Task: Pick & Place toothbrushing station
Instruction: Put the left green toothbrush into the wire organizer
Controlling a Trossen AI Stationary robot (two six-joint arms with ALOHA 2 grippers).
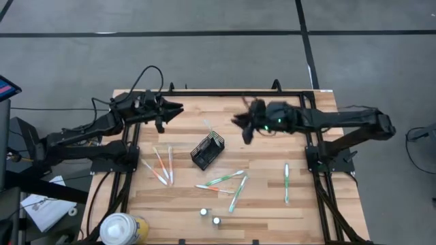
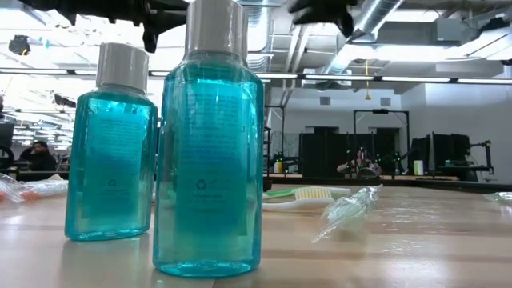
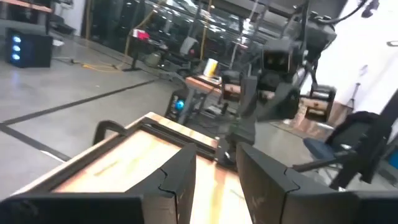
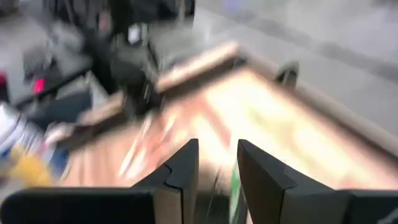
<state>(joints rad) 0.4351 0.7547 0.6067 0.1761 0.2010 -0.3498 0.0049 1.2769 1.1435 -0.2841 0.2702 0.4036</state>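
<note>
Two teal bottles point(image 2: 168, 144) show no readable label; both grippers point(image 3: 214, 180) point(image 4: 214, 174) hang part-open, empty.

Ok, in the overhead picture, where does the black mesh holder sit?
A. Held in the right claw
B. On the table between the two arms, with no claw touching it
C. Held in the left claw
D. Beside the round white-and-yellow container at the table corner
B: the black mesh holder lies on the table in the high view, apart from both the left claw and the right claw.
</note>
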